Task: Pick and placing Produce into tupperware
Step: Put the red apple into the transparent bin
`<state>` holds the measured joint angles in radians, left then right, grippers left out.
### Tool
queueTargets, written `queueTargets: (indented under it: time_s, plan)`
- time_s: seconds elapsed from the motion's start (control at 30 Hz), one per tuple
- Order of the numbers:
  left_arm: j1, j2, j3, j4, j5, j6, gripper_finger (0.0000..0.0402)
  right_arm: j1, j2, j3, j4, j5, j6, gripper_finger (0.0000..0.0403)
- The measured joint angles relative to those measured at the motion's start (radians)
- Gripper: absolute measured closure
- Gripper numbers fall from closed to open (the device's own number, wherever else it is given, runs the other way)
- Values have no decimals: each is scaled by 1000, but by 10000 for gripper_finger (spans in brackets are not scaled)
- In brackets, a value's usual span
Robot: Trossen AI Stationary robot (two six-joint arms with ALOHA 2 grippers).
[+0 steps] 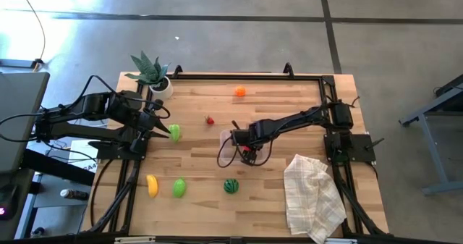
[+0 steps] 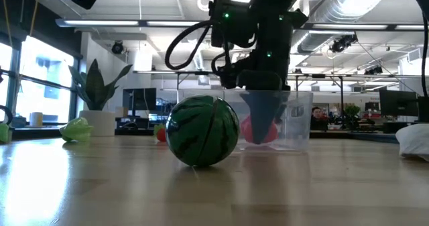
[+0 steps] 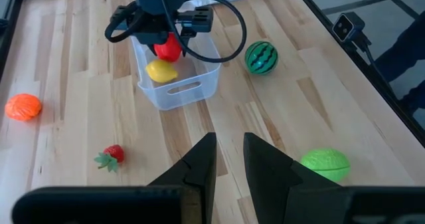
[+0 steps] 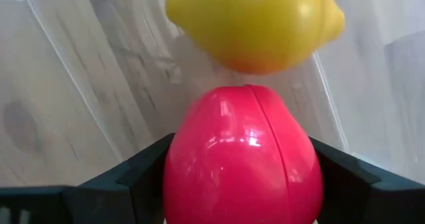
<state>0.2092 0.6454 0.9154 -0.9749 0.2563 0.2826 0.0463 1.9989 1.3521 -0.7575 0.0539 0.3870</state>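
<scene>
Watch the right gripper (image 4: 242, 177): it is part open around the red pepper (image 4: 242, 161) inside the clear tub (image 3: 189, 91) at the high view's centre, hard against the lemon (image 4: 255, 24). Release crooked and the pepper may roll the lemon or nudge the tub. That arm reaches in from the right, wrist probably pitched down. Your left gripper (image 3: 229, 161) waits at left, fingers narrowly parted, empty.

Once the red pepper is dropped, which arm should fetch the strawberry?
Left, probably. The left gripper hangs nearly closed and empty by a green piece, with the strawberry nearby. The right gripper is down in the tupperware, part open around the red pepper.
</scene>
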Motion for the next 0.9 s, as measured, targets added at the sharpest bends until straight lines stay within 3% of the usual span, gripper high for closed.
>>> queueTargets:
  time_s: [0.43, 0.9]
  plan:
    - [0, 0, 0, 0, 0, 0, 334, 27, 3, 25, -10, 100, -26, 130]
    - [0, 0, 0, 0, 0, 0, 334, 28, 4, 23, -20, 99, 23, 116]
